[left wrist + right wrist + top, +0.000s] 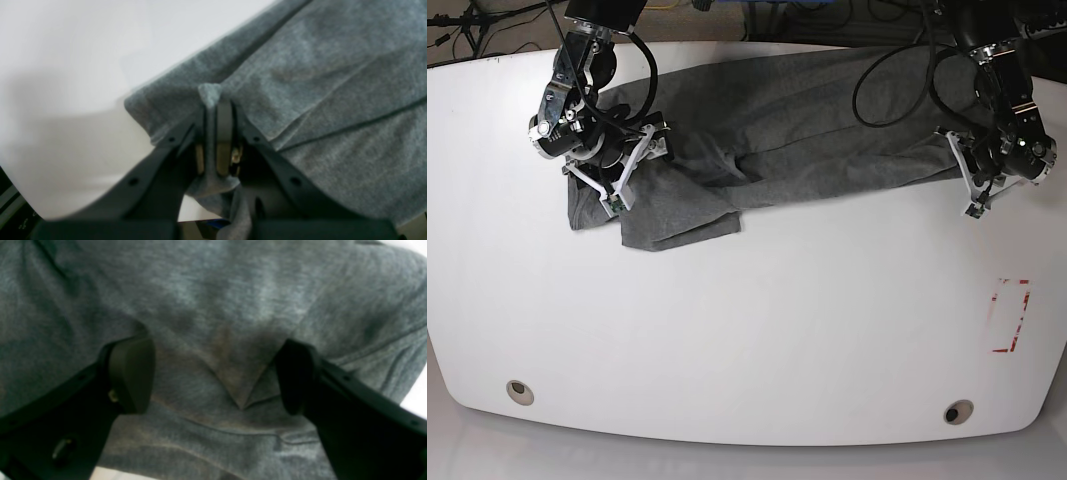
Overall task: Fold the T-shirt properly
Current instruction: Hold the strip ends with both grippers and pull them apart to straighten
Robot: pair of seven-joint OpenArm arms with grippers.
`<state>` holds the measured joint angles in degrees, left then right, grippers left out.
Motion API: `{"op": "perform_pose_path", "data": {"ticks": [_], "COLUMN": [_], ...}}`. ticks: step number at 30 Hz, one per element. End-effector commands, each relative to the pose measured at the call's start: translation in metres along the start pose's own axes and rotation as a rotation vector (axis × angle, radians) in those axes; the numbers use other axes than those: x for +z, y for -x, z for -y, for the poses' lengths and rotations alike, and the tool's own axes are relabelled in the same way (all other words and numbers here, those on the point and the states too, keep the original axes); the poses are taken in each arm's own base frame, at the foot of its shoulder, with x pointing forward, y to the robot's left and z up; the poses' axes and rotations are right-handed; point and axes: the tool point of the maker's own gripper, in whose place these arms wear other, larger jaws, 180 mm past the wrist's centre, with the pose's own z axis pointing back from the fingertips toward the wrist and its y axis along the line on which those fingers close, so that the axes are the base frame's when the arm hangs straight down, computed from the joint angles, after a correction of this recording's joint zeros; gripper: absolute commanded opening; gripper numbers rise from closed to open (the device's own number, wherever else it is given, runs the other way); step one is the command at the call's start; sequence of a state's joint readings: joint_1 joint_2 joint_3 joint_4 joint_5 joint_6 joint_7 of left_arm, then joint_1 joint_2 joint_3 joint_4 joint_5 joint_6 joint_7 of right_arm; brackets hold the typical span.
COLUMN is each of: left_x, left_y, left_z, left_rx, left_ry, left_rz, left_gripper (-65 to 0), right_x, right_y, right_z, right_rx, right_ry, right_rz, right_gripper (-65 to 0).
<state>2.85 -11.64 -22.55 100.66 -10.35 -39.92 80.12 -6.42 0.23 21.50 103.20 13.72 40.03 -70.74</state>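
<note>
The heather-grey T-shirt (797, 130) lies spread and partly folded across the far half of the white table (747, 340). At the shirt's right end in the base view, my left gripper (972, 160) is shut on a pinch of its edge. The left wrist view shows that cloth (333, 83) squeezed between the closed pads of the left gripper (213, 106), with a tuft poking out past the tips. My right gripper (612, 160) stands over the shirt's left end. The right gripper (217, 373) is open there, its fingers set wide on either side of a folded corner of the shirt (213, 290).
A red rectangle outline (1012, 315) is marked on the table at the right. Two round holes (519, 391) (958, 411) sit near the front edge. Cables run along the back behind the table.
</note>
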Motion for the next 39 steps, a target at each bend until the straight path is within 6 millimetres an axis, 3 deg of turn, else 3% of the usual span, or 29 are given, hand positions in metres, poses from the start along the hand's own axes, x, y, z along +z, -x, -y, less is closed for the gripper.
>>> {"op": "perform_pose_path", "data": {"ticks": [1,4,15,19,22,28,32,35,39], "left_x": [0.006,0.006,0.006,0.006,0.006,0.006,0.006,0.006,0.006], "left_y": [-0.008,-0.008,-0.008,-0.008,-0.008,-0.008,-0.008,-0.008,-0.008], "left_z": [-0.008,-0.008,-0.008,-0.008,-0.008,-0.008,-0.008,-0.008,-0.008], "left_rx": [-0.006,-0.006,-0.006,-0.006,-0.006,-0.006,-0.004,-0.004,-0.004], "left_ry": [-0.023,-0.023,-0.023,-0.023,-0.023,-0.023,-0.023,-0.023,-0.023], "left_rz": [0.026,0.026,0.026,0.026,0.026,0.026,0.026,0.026,0.026], "left_gripper": [-63.9,-63.9,-63.9,-63.9,-63.9,-63.9,-63.9,-63.9,-63.9], "right_x": [0.006,0.006,0.005,0.005,0.005,-0.003,-0.008,-0.009,-0.005], "right_y": [-0.014,-0.015,-0.019,-0.018,-0.017,-0.005,0.002,0.002,0.002], "right_z": [0.007,0.008,0.007,0.006,0.007,0.008,0.012,0.011,0.011], "right_rx": [0.014,0.015,0.019,0.018,0.016,-0.006,-0.016,-0.020,-0.012], "right_ry": [0.024,0.025,0.020,0.019,0.021,0.004,-0.001,-0.005,0.000], "right_rz": [0.047,0.049,0.071,0.070,0.068,0.030,0.016,0.028,0.033], "right_gripper": [-12.2,-17.8,-48.2,-55.8,-56.8,-50.3,-49.3,-51.5,-62.5]}}
